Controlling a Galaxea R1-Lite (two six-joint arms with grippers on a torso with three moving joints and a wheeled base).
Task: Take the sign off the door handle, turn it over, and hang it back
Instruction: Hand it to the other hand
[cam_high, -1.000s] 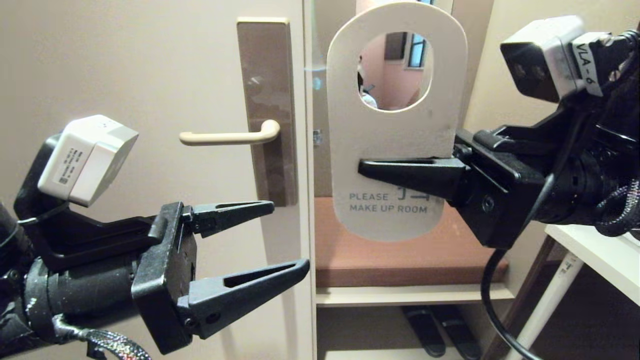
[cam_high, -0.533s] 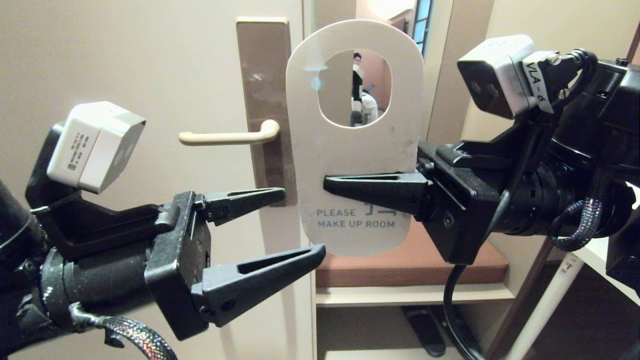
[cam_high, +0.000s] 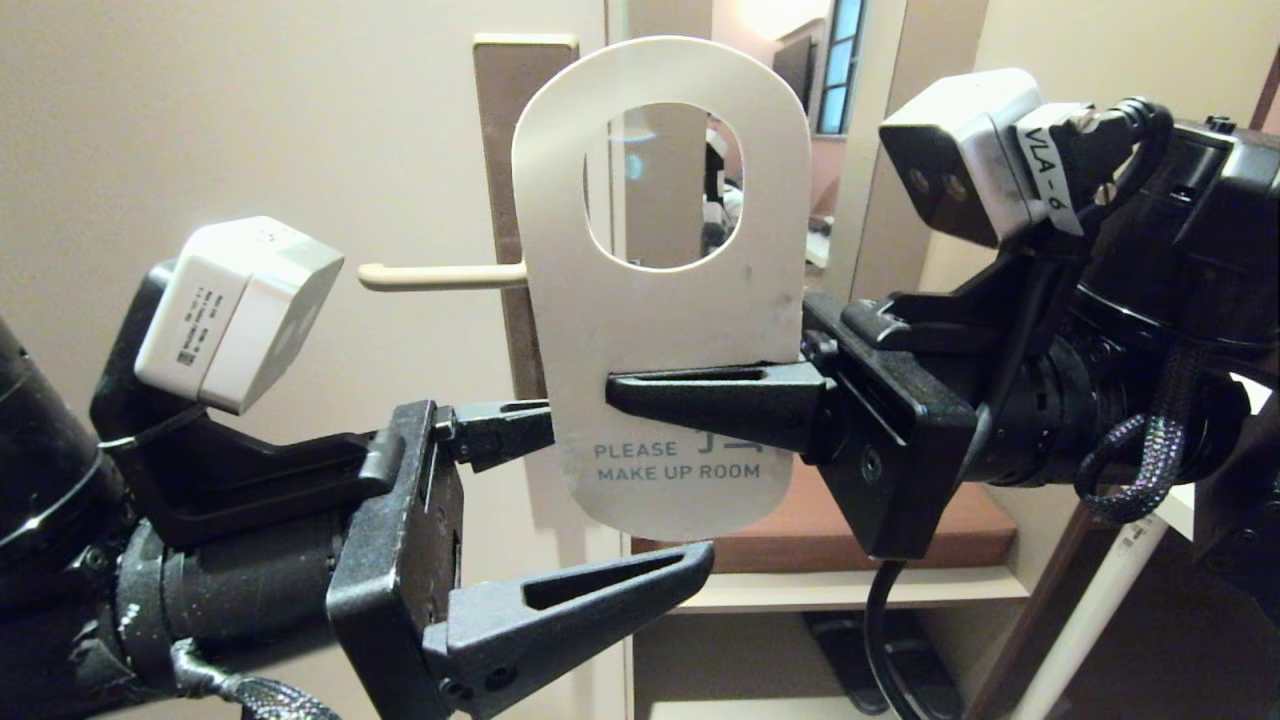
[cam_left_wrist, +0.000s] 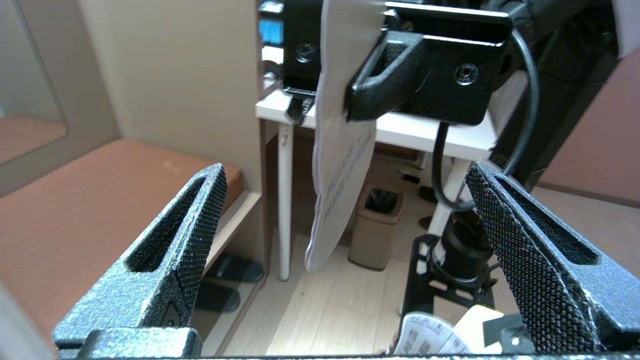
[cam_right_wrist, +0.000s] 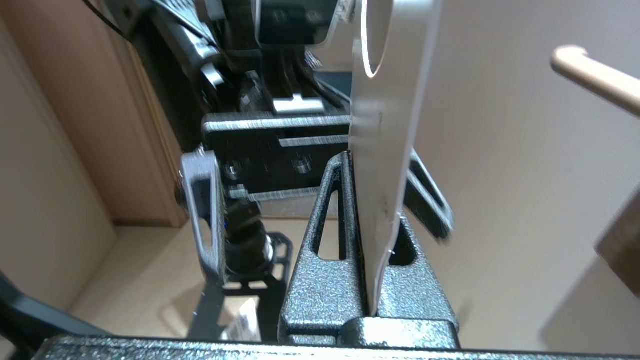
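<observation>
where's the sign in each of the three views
Head view: sign at centre, white face showing, held upright.
Left wrist view: seen nearly edge-on, upper centre.
Right wrist view: edge-on, centre.
Shared landmark: the right gripper clamping it.

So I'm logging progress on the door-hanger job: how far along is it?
Done: the white oblong card sign is off the slim cream door handle. In hand: the right gripper pinches it upright, "PLEASE MAKE UP ROOM" facing the head camera, while the open left gripper brackets its lower edge without touching. Left: turning it over and rehanging it.
</observation>
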